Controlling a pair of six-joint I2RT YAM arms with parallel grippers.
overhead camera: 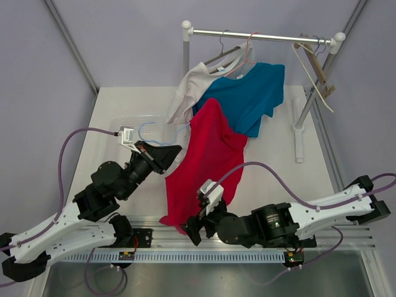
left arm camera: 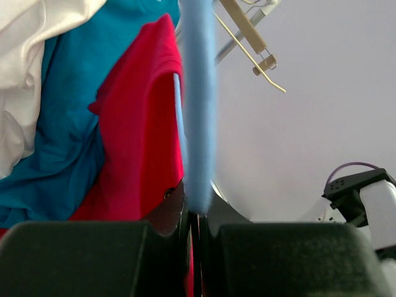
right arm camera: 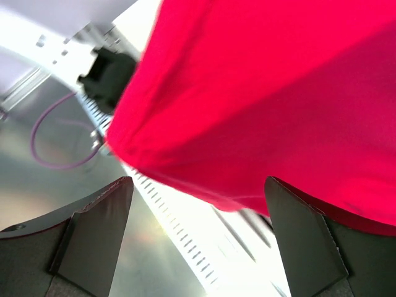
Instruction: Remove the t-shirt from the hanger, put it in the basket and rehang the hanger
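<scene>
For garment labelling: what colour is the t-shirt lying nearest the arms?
Red; the t-shirt shows best in the top external view.

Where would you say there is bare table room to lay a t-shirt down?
Bare table lies between the red t-shirt and the rack foot, and in the far left corner. Crowded in the middle: blue t-shirt, white shirt, left arm.

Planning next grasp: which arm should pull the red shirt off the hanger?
Probably right: the right gripper is open by the red t-shirt; the left gripper is shut on the light blue hanger, anchoring it.
</scene>
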